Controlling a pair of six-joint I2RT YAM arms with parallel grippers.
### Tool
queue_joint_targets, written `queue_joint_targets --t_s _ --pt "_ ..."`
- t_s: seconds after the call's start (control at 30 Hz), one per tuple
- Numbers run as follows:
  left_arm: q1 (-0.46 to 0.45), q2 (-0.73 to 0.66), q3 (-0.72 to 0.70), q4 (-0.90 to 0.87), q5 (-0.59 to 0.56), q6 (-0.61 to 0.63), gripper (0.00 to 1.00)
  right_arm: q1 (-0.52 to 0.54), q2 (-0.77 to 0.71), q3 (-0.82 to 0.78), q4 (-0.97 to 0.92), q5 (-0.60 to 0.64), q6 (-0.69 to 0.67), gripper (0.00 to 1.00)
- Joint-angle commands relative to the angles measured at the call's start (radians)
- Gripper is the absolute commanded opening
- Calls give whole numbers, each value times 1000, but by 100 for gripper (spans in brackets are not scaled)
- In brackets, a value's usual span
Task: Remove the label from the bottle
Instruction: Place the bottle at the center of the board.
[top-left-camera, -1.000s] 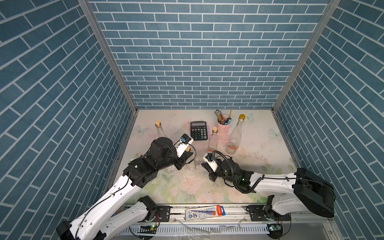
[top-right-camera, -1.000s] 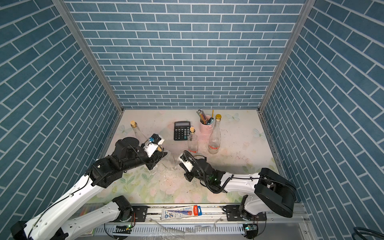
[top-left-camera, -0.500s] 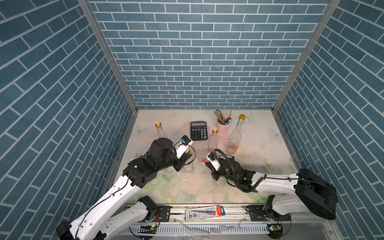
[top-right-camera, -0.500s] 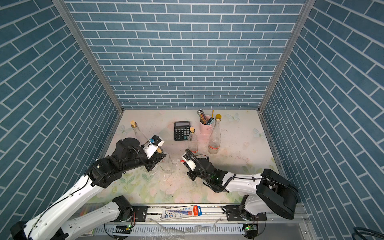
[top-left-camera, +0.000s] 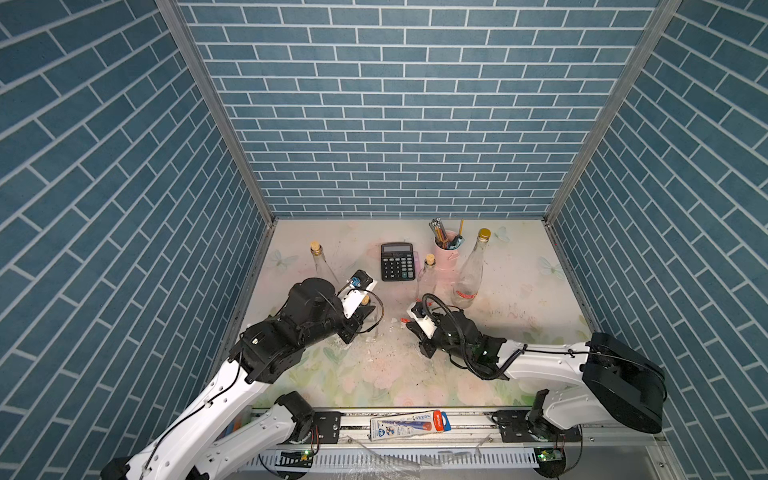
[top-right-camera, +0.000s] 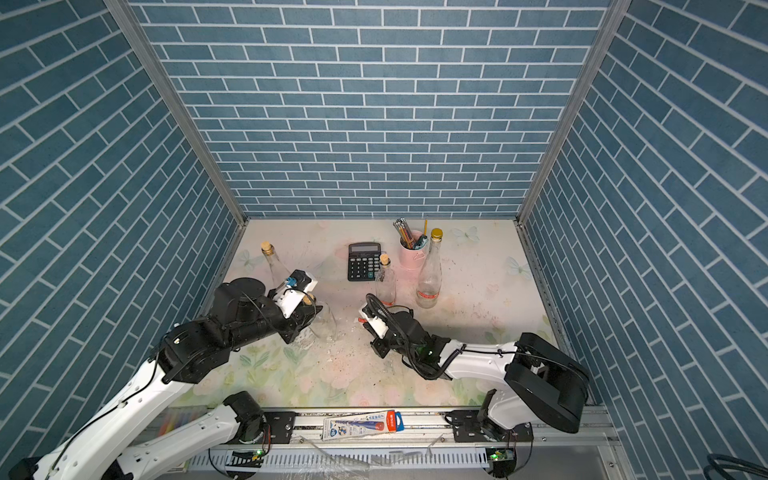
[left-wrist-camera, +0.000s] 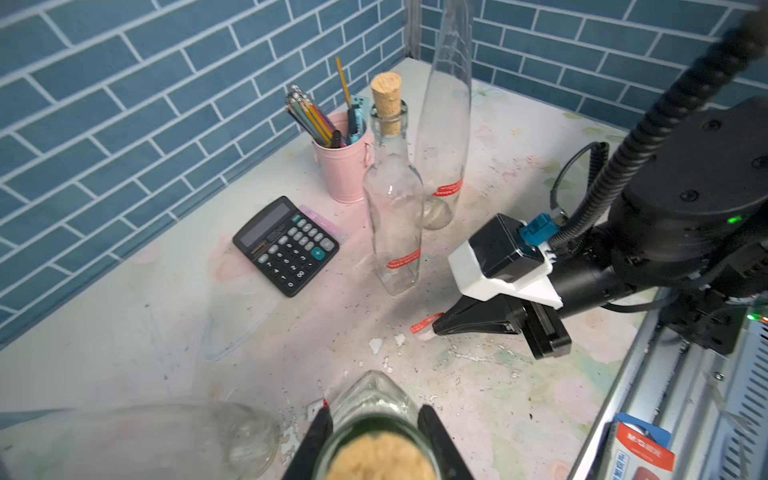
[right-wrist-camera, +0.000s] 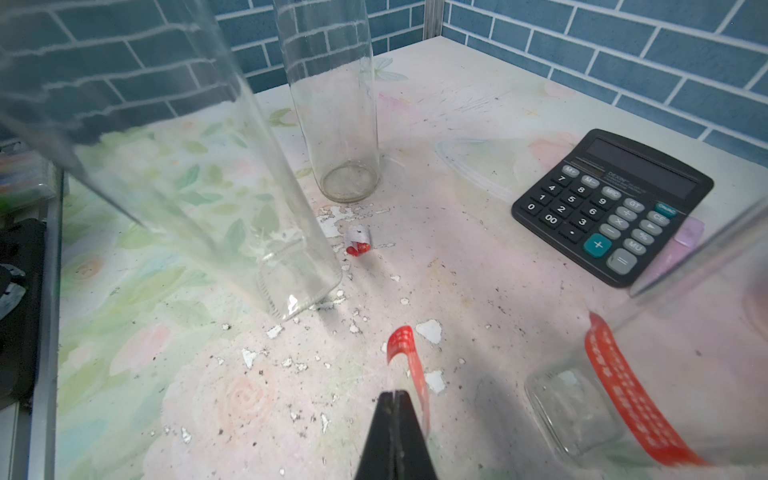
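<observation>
Here, left tool: clamped on corked bottle neck
right tool: jaws together, pinching the red label

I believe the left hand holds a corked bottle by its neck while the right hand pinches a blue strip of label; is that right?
Not quite: the strip is red, not blue, as the right wrist view shows. The rest stands: the left hand holds the corked bottle by its neck, and the right hand pinches the strip.
</observation>
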Motion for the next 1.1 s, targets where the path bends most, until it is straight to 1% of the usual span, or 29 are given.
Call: queue_joint_targets --t_s 0.0,0.17,0.27,0.37,0.47,0.57,0.67,0.8,0.97,1.07 --pt "6 -40 21 53 -128 -24 0 -3 42 40 29 -45 -22 0" --pt "11 50 68 107 -131 -42 0 -1 70 48 49 -64 -3 0" --pt "11 95 79 186 -147 -45 0 1 72 31 62 -67 14 0" --pt "11 165 95 252 -131 -52 0 5 71 11 64 -70 25 0" --pt "12 248 107 300 -134 -55 0 8 57 -8 62 -74 26 0" --pt "14 311 106 358 -153 -48 0 9 32 -36 61 -60 32 0" --pt "30 370 117 390 -148 -44 0 9 0 -65 63 -46 37 0" --pt "56 417 118 417 -149 -41 0 9 -35 -93 58 -26 36 0" --pt "102 436 87 469 -116 -58 0 10 -48 -106 54 -24 27 0" --pt "124 447 78 470 -118 -68 0 9 -46 -104 54 -22 27 0"
